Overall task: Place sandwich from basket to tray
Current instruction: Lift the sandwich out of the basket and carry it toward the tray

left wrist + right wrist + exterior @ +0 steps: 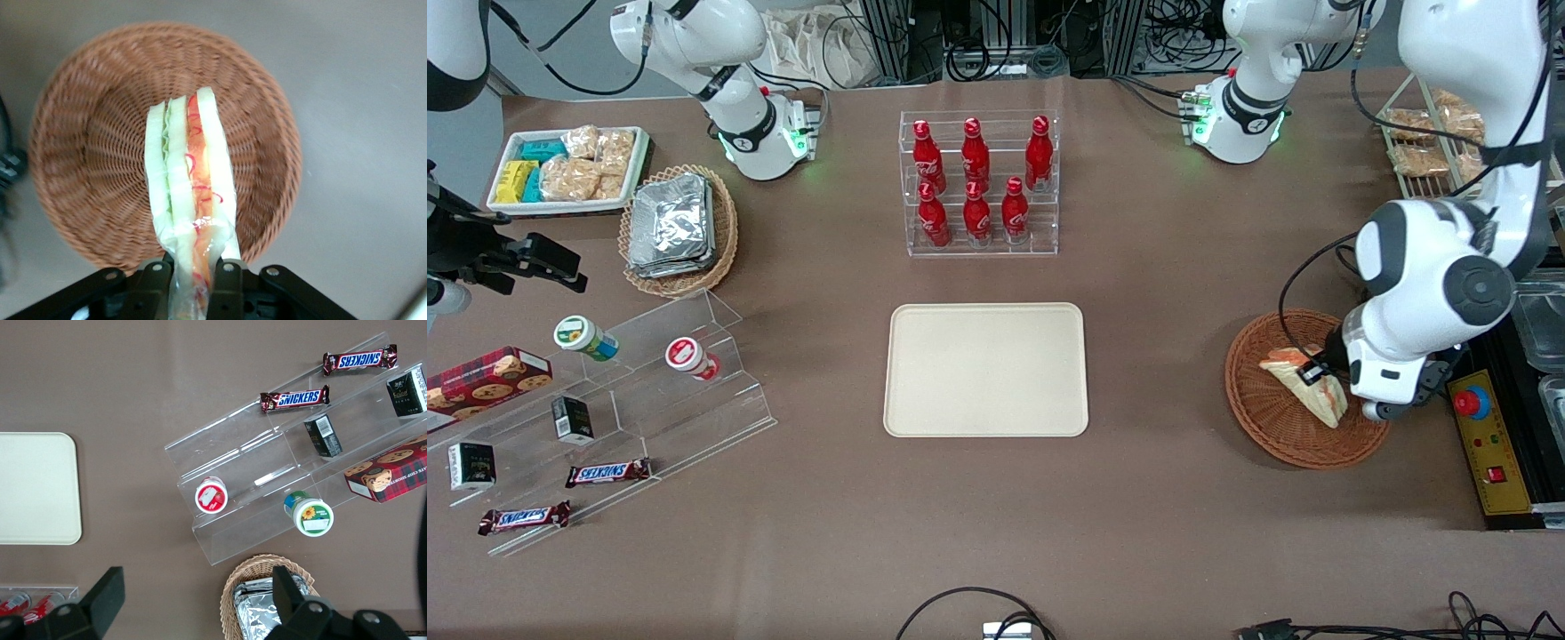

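- The tray (986, 370) lies flat and bare in the middle of the table, well apart from the gripper, toward the parked arm's end from it.
- The basket (1263, 413) sits directly below the gripper, its woven bowl showing around the load in the wrist view.
- The sandwich (191, 200) hangs edge-on between the fingers, its wrapped end pinched and the wedge reaching out over the basket's bowl; it looks raised off the weave.
- The gripper (195, 283) is closed narrowly on the sandwich's end, one finger on each bread face.
- To do this step well, I judge: lift straight until the wedge's tip clears the rim, hold the squeeze gentle so the bread does not crush, then carry level toward the tray.
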{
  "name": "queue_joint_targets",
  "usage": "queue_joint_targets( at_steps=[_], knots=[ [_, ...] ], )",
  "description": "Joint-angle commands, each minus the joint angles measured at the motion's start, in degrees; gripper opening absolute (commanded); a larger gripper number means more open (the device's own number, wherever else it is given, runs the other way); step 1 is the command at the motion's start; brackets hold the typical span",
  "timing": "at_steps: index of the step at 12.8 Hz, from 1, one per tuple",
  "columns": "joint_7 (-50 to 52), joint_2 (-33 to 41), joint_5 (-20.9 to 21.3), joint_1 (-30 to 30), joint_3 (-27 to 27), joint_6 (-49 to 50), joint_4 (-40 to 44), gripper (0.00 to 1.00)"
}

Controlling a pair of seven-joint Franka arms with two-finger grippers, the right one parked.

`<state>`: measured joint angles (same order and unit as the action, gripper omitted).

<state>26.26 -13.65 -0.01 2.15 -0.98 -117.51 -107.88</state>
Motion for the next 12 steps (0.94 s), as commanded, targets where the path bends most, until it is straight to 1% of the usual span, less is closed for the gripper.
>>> queue_joint_targets(
  at_steps=[1,3,4,5,6,7,8,12],
  knots=[
    [-12.16,0.21,0.19,0.13,-1.73,11.39,10.63,0.0],
    [-13.16,0.38,0.27,0.13,-5.24,17.46,15.65,0.0],
    [-13.08,0.47,0.71,0.22,-7.87,20.45,18.03,0.0],
    [-13.16,0.38,1.93,0.31,-10.33,22.22,19.7,0.0],
    [-13.16,0.38,3.51,0.31,-12.97,22.58,20.33,0.0],
    [-12.64,0.29,3.87,0.39,-15.43,22.41,20.42,0.0],
    [-12.03,0.21,3.96,0.48,-17.8,21.63,20.42,0.0],
    [-4.49,-2.69,3.26,1.71,-23.53,16.18,20.34,0.0]
  ],
)
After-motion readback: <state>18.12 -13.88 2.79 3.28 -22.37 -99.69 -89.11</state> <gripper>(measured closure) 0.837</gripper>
